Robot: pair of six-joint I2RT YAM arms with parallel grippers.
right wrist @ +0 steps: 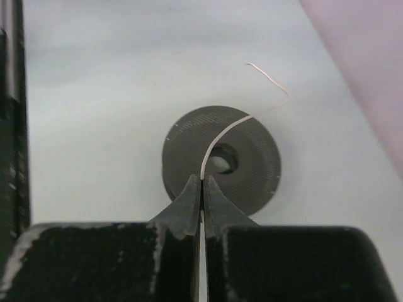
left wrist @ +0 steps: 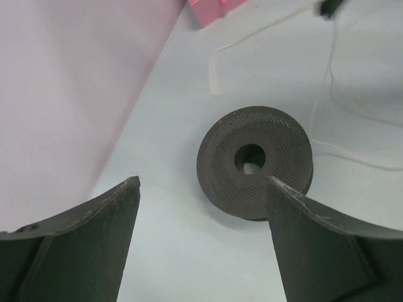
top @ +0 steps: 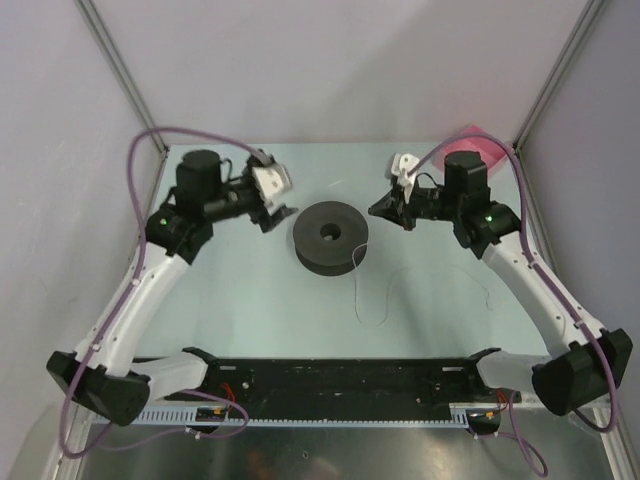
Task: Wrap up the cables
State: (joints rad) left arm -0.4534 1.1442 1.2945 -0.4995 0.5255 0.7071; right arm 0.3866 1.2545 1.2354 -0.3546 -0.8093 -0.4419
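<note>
One whitish wire (right wrist: 247,117) crosses the spool (right wrist: 252,173), pinched by the right gripper (right wrist: 201,179); left gripper (left wrist: 203,181) spread.

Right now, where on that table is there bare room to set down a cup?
Bare patches: the far strip behind the dark spool, between the arms, and the near-left area bordered by the left arm, the spool and the black base rail. Crowded: the left gripper and right gripper flank the spool, and the thin whitish wire trails across the near-right.

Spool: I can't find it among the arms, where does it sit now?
In the top view, the dark spool sits mid-table between the left gripper and right gripper.
</note>
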